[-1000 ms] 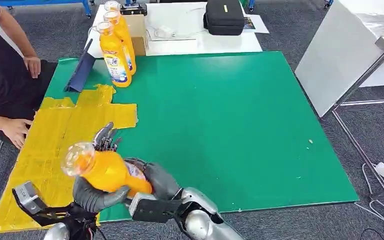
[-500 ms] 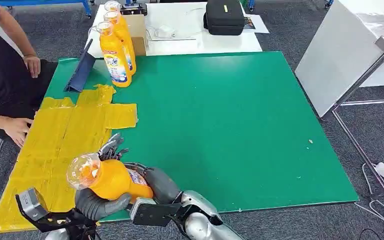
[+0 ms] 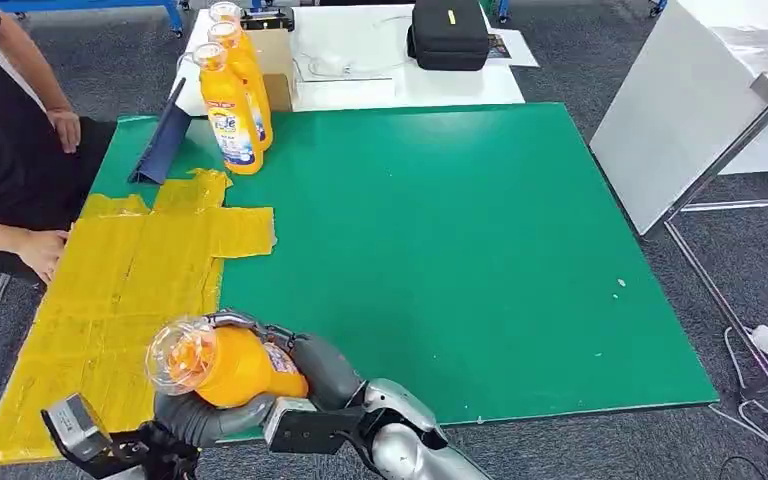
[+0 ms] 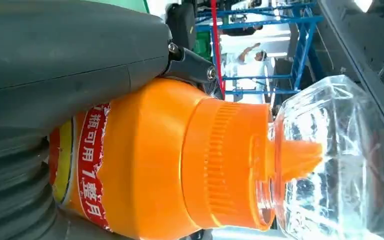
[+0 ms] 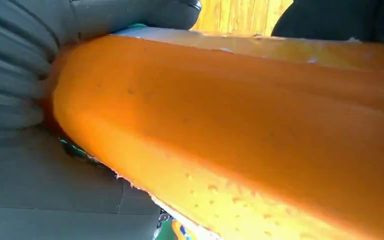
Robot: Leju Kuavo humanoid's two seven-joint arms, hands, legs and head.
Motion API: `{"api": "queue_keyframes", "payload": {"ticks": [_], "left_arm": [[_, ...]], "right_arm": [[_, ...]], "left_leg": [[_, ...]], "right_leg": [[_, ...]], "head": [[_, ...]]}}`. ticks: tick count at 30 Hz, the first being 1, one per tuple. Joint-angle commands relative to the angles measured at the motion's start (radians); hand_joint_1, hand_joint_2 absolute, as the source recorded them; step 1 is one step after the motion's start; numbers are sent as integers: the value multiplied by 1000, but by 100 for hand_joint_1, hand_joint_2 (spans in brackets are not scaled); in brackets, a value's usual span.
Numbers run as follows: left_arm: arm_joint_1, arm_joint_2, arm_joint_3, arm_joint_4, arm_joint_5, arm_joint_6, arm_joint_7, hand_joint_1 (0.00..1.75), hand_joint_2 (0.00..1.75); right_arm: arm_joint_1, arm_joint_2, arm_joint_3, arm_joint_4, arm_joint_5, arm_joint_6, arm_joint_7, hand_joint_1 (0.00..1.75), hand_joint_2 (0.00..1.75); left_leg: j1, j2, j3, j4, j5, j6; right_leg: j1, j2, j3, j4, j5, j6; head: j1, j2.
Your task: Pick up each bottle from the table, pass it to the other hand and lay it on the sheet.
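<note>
Bottles (image 3: 232, 90) upright, person's hand (image 3: 44, 250) beside sheet (image 3: 130, 280)

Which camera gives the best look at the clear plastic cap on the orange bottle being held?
The left wrist view: the clear plastic cap is close up, with the orange spout visible inside. The head view shows it small, above the yellow sheet. The right wrist view shows the orange bottle body alone.

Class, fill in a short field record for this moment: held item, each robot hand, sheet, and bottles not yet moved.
Held item: orange bottle, clear cap pointing left
Left robot hand: grips bottle from below
Right robot hand: grips bottle's base end
Yellow sheet: no bottle on it
Standing bottles: upright at table's far left
Person's hand: beside sheet edge
</note>
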Motion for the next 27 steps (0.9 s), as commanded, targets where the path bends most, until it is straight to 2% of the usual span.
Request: {"api": "queue_keyframes", "payload": {"ticks": [1,3,13,14,15,18,19,20,22,24,27], "left_arm": [[20,9,-13,-46,-186,109,-21,175,175],[8,0,24,-50,-253,167,-30,175,175],[6,-3,27,-48,-252,166,-30,175,175],[3,-15,40,-51,-337,238,-49,175,175],[-11,-30,58,-53,-426,320,-58,175,175],[-90,-53,123,-25,-600,453,-4,175,175],[-114,-51,136,-1,-698,505,23,175,175],[-137,-59,146,27,-801,578,41,175,175],[-192,-45,147,151,-1167,748,165,175,175],[-241,-3,133,302,-1435,768,308,175,175],[-311,44,119,525,-1515,785,382,175,175]], "right_arm": [[-17,-68,-105,-125,34,-33,64,0,175],[-25,-88,-132,-148,34,-24,64,0,175],[-21,-84,-131,-149,33,-23,63,0,175],[-24,-85,-133,-149,36,-24,63,0,175],[-28,-92,-139,-161,40,-25,62,0,0],[-51,-109,-147,-204,51,-11,58,0,0],[-50,-109,-151,-218,52,-9,58,0,0],[-44,-109,-152,-233,47,-2,50,0,0],[-42,-121,-140,-259,37,5,39,0,0],[-59,-134,-136,-267,6,10,27,0,0],[-80,-151,-145,-283,-23,16,14,0,0]], "left_leg": [[-1,-2,5,0,-2,3],[-1,-4,4,-1,-1,2],[-1,-2,2,-1,0,1],[-1,-2,5,-1,-1,2],[-2,-2,6,-1,-2,3],[-2,-4,5,0,-2,3],[-1,-4,1,0,0,2],[-2,-5,4,0,0,3],[-1,-5,2,0,1,2],[-2,-7,4,-2,2,2],[-3,-7,7,-5,3,2]], "right_leg": [[-2,2,4,0,-2,-1],[-2,0,4,0,-2,-1],[-1,1,2,0,-1,-1],[-1,2,4,0,-1,-1],[-2,3,6,0,-2,-1],[-2,1,5,1,-2,-1],[-1,-1,2,1,-1,0],[-2,0,4,1,-2,-1],[-1,-2,2,0,-1,-1],[-2,-3,5,-1,-1,-1],[-3,-2,7,-3,0,-1]], "head": [[0,0],[-1,0],[0,0],[0,0],[0,0],[0,0],[0,0],[0,0],[0,0],[0,0],[0,0]]}}
